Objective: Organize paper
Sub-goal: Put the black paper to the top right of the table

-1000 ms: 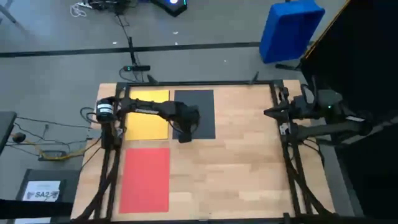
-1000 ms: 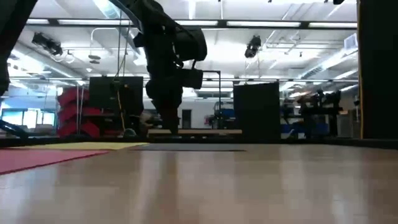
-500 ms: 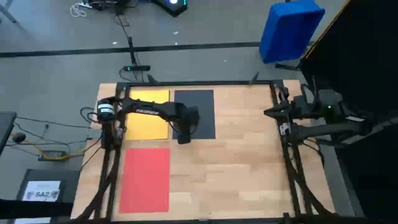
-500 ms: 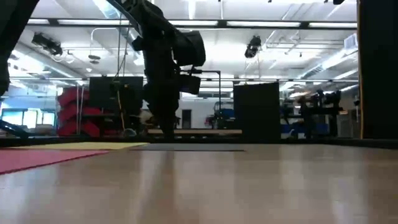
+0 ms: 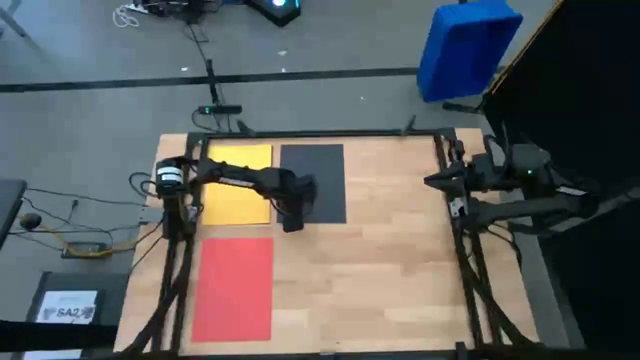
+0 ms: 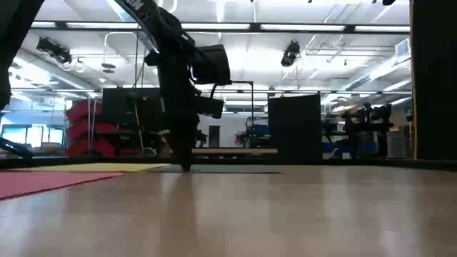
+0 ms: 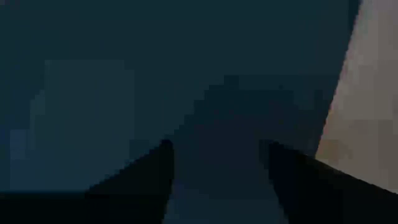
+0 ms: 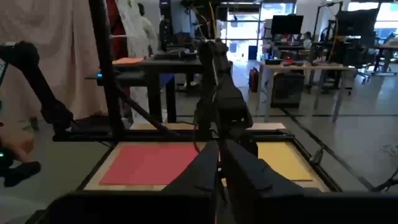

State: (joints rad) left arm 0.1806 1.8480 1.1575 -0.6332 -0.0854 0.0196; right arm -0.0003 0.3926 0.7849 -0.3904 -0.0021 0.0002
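Table (image 5: 380,260): light wooden top inside a dark frame; three sheets of paper lying flat on its left half, none overlapping.
Red sheet (image 5: 234,288): front-left area; long axis running front to back, short edges toward the table's near and far sides; also visible in the right wrist view (image 8: 155,163) and as a red strip in the low view (image 6: 36,182).
Black sheet (image 5: 325,172): far side, toward the middle; long axis front to back, parallel to the red one; partly covered by the left arm.
Yellow sheet (image 5: 238,200): far-left corner, just beside the black sheet with a thin strip of wood between; long axis front to back; crossed by the left arm.
Blue bin (image 5: 466,45): off the table, on the floor beyond the far-right corner, tilted.
Left gripper (image 5: 291,221): down at the near-left corner of the black sheet, tips at the surface in the low view (image 6: 186,165); fingers (image 7: 146,171) spread apart over dark paper in the wrist view; nothing clearly between them.
Right gripper (image 5: 430,181): waiting at the table's right edge, well away from the sheets; fingers (image 8: 202,168) drawn together, holding nothing.
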